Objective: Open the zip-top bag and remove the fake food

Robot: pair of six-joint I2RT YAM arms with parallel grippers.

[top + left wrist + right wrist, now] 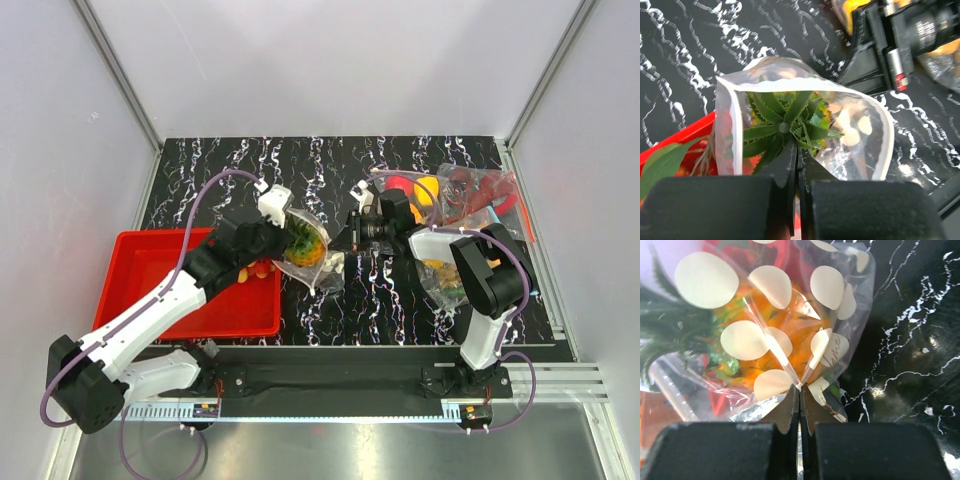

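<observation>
The zip-top bag (325, 272) is held in the air between my two grippers, over the tray's right edge. Its mouth (880, 125) is open and faces the left wrist camera. White round dots cover its side (705, 280). My left gripper (796, 150) reaches into the mouth and is shut on the green leafy top (785, 127) of the orange bumpy fruit (305, 245), which is still inside the bag (785, 315). My right gripper (800, 387) is shut on a fold at the bag's closed end. Red-yellow cherries (262, 268) lie in the red tray.
The red tray (225, 300) sits at the front left; a green leaf (660, 167) lies in it. Other clear bags lie at the back right: one with red and yellow balls (415, 190), one with red peppers (480, 195), and another under my right arm (440, 275).
</observation>
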